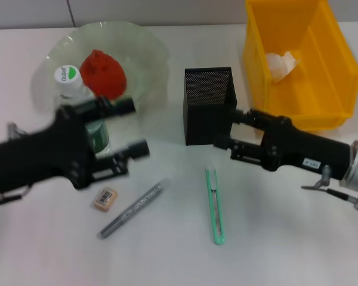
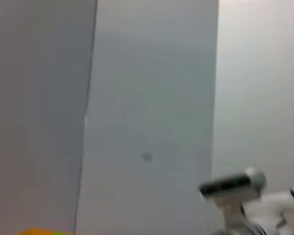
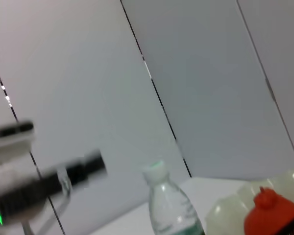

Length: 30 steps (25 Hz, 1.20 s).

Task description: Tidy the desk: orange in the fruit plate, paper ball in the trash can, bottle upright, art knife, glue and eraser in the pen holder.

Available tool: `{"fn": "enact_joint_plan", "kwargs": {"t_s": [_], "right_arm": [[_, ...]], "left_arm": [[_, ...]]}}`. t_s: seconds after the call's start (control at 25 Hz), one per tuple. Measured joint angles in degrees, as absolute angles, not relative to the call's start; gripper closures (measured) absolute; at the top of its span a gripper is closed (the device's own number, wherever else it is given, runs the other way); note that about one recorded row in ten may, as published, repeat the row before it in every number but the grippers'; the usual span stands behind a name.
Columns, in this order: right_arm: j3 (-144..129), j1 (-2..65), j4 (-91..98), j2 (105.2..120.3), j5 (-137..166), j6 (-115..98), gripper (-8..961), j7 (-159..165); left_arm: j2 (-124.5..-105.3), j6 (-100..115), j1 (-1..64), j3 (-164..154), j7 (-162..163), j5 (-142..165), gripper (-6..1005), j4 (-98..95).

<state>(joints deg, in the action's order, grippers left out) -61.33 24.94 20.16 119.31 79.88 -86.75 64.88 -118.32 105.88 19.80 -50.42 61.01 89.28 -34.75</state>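
The bottle [image 1: 71, 83] stands upright at the near edge of the fruit plate [image 1: 146, 50], its white cap [image 3: 154, 171] on top. My left gripper [image 1: 136, 128] is open in front of the bottle's lower half and hides part of it. The orange [image 1: 104, 72] lies in the plate. In the yellow trash can [image 1: 334, 65] lies the paper ball [image 1: 280, 64]. My right gripper [image 1: 230, 128] is open and empty beside the right wall of the black pen holder [image 1: 207, 104]. On the desk [image 1: 286, 238] lie the eraser [image 1: 105, 198], the pen [image 1: 133, 208] and the art knife [image 1: 215, 205].
The pen holder stands just left of the trash can. In the right wrist view the bottle [image 3: 169, 205], the orange [image 3: 269, 215] and the plate [image 3: 230, 210] appear before a grey wall. The left wrist view shows the wall and part of the right arm [image 2: 235, 188].
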Motion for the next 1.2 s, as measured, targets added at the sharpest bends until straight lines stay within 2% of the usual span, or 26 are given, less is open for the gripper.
{"fn": "enact_joint_plan", "kwargs": {"t_s": [0.12,0.24,0.36,0.44,0.6,0.8,0.84,0.88,1.04,1.2], "right_arm": [[-59.42,24.51,24.32,119.06,80.06,-87.23,184,71.49],[-56.13,23.99,34.47,117.96,83.56,-88.34,184,84.86],[-55.51,23.90,42.05,117.61,87.11,-89.11,184,93.21],[-55.27,24.46,54.86,117.56,96.49,-89.40,184,106.69],[-55.61,26.02,64.72,117.62,106.17,-90.43,185,118.51],[-55.72,31.71,77.15,118.05,120.58,-97.76,185,134.29],[-55.78,34.96,78.87,117.75,124.64,-101.78,185,139.23],[-55.78,34.96,78.87,117.75,124.64,-101.78,185,139.23],[-56.07,42.73,78.82,117.19,133.91,-108.20,185,147.87],[-56.69,46.28,76.99,117.43,139.34,-109.49,185,150.09]], "left_arm": [[-118.37,105.11,20.18,-50.66,59.62,91.23,288,-32.87],[-118.37,103.89,20.24,-50.70,59.43,91.94,289,-31.51],[-118.35,103.45,19.98,-50.71,59.39,92.00,289,-31.44],[-118.36,102.80,19.63,-50.70,59.30,92.04,289,-31.06],[-118.36,102.44,19.60,-50.71,58.52,92.08,290,-29.99],[-118.33,102.06,19.46,-50.78,57.67,92.23,291,-29.27],[-118.32,101.99,19.28,-50.79,57.46,92.25,291,-29.07],[-118.32,101.98,19.25,-50.81,57.41,92.25,291,-29.05],[-118.31,101.44,19.15,-51.48,57.31,92.32,292,-28.97],[-118.35,100.91,19.16,-52.29,57.30,92.48,293,-28.95]]}}
